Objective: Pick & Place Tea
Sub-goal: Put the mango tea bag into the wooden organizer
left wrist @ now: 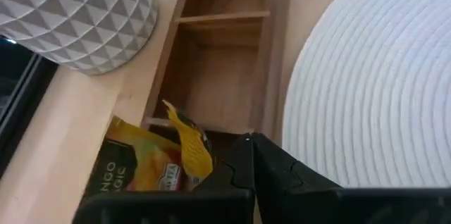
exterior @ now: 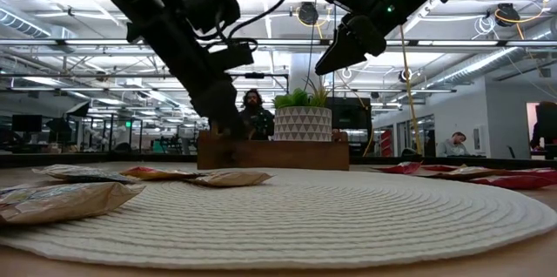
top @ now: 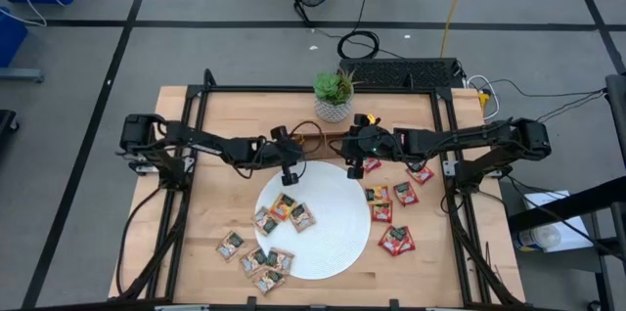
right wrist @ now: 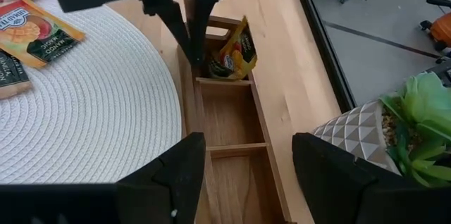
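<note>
The brown three-compartment tray [right wrist: 232, 132] lies at the white plate's [top: 333, 228] far edge. My left gripper [right wrist: 197, 58] reaches down into the tray's end compartment, shut and empty, beside a tan/orange tea sachet [right wrist: 234, 51] that stands bent there. My right gripper [right wrist: 246, 182] hovers open, holding nothing, raised above the tray's other end [exterior: 348, 42]. More orange sachets lie on the plate [top: 289, 211] and off its near-left edge [top: 254, 257]. Red sachets [top: 391, 203] lie on the table right of the plate. My left gripper holds nothing; the orange sachet is beside its two shut fingers [left wrist: 246, 164], which come from above, pointing down. The sachet stands tilted and curled in the end compartment, beside the fingertips.
A potted plant in a white patterned pot [top: 334, 96] stands just beyond the tray. Dark frame rails [top: 445, 145] run along the table's left and right sides. The tray's middle compartment [right wrist: 225, 115] shows bare wood. People show in the room behind [exterior: 252, 107].
</note>
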